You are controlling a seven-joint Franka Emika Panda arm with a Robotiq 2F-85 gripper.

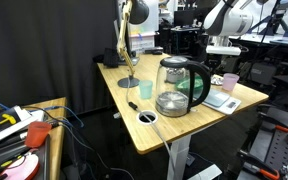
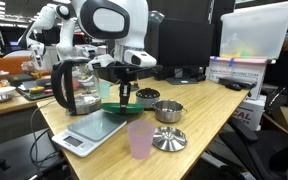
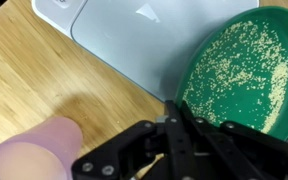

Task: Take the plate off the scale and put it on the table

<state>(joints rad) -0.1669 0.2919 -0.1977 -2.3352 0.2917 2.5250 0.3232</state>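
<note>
The gripper (image 3: 179, 115) looks pinched onto the plate (image 3: 239, 70) at its near rim — the only thin lip to grasp. The plate half overhangs the scale (image 3: 134, 40) near a table (image 3: 24, 80) corner — cup (image 3: 29, 155) close by.

Light wooden table (image 2: 212, 108) with scale (image 2: 87, 132), glass kettle (image 2: 73, 86), pink cup (image 2: 140, 140) and metal bowl (image 2: 168, 110)

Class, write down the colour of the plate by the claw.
Bright green, dotted with pale specks; the plate shows best in the wrist view.
</note>
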